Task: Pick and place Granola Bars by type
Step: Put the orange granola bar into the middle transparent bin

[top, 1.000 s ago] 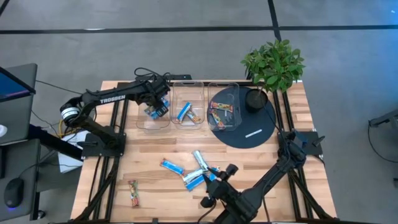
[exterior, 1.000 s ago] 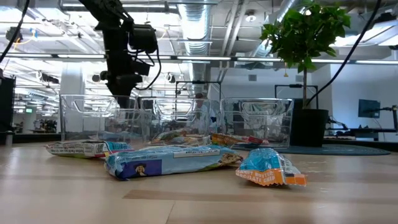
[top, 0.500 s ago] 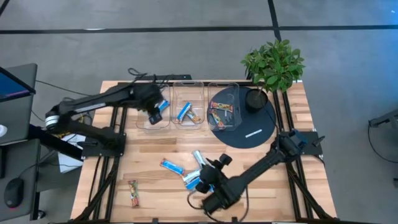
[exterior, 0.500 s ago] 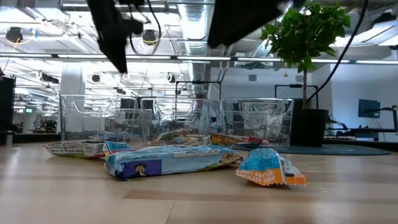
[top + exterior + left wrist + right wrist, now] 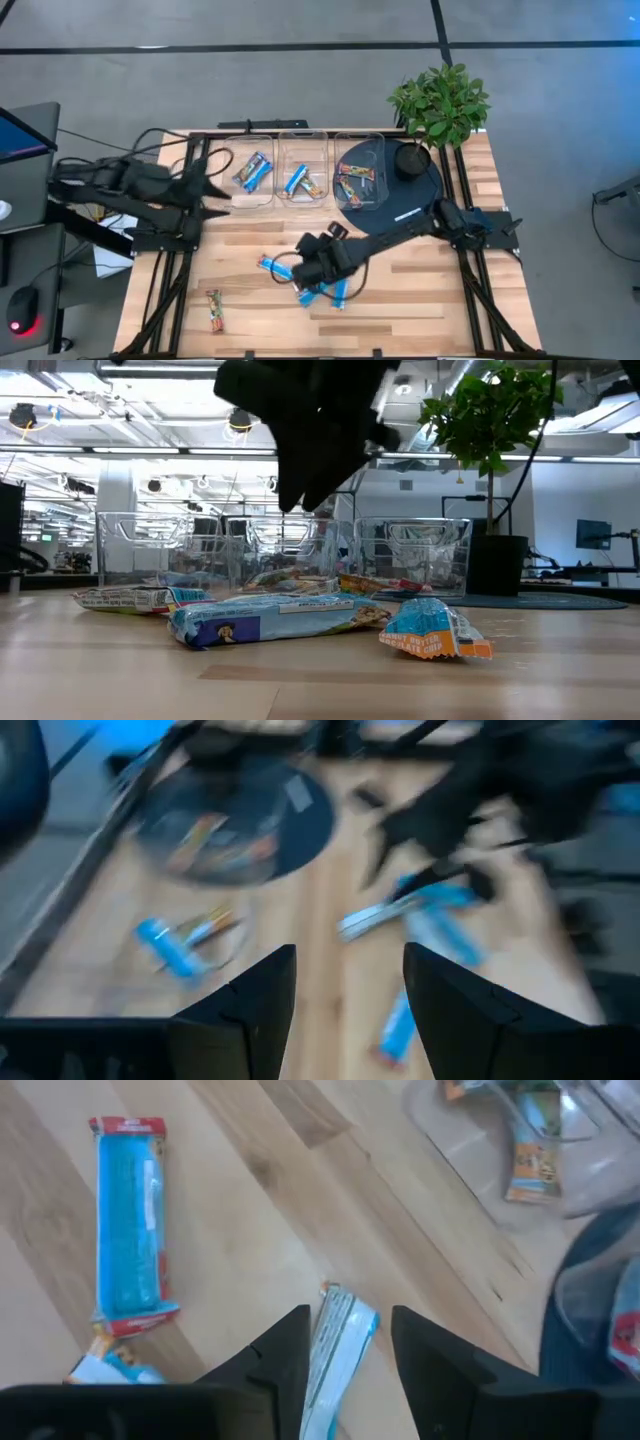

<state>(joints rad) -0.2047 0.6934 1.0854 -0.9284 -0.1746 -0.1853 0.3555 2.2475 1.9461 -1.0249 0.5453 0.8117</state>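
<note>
Bright even overhead light; left wrist view heavily motion-blurred.

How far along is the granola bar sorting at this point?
Done: bars lie in all three clear bins, including a blue bar in the leftmost. In hand: nothing gripped; the right claw hangs open over a pale bar, and the left claw is open at the table's left edge. Left: several on the table, among them a loose blue bar and a greenish bar.
</note>
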